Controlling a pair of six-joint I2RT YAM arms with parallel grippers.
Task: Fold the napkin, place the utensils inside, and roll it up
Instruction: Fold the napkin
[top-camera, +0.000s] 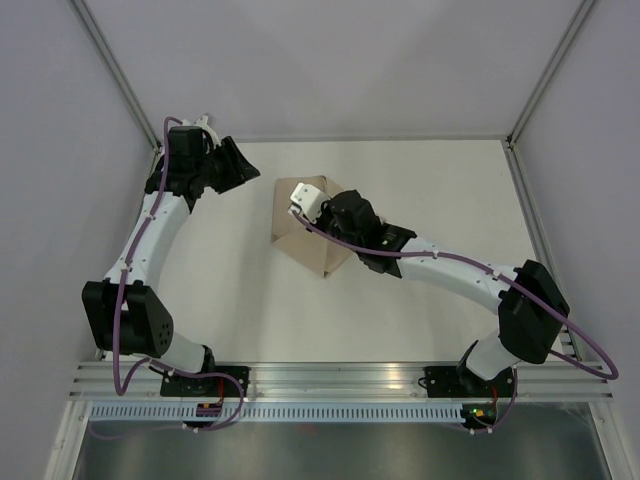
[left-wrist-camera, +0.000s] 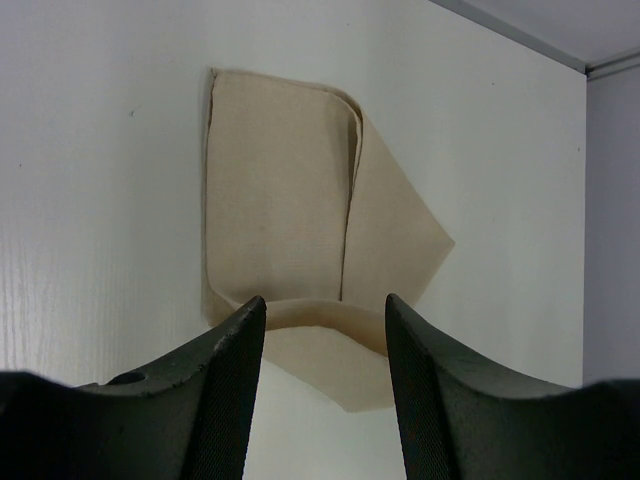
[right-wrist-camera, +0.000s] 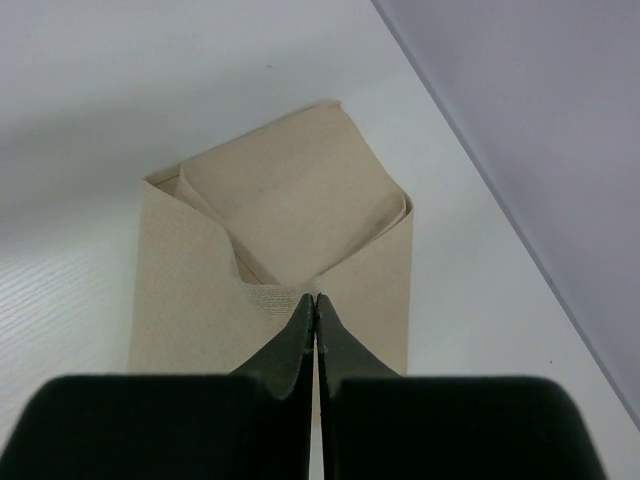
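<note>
**Napkin** (top-camera: 308, 245): tan cloth, mid-tabletop (top-camera: 440, 180), folded into a pocket with its flaps overlapping.
**Right jaws:** pressed together, tips above a flap's edge. We judge they are not pressing on the fold. We cannot tell whether cloth sits between them.
**Left jaws:** partly open and holding nothing, well off to the napkin's left, leaving working room.
**Not found:** we see no utensils, so we judge the pocket unfilled.

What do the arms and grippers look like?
Left arm and right arm: white link shells, black joint housings, a purple cable along each. Left gripper and right gripper have black tapered fingers. A white block caps the right wrist.
</note>
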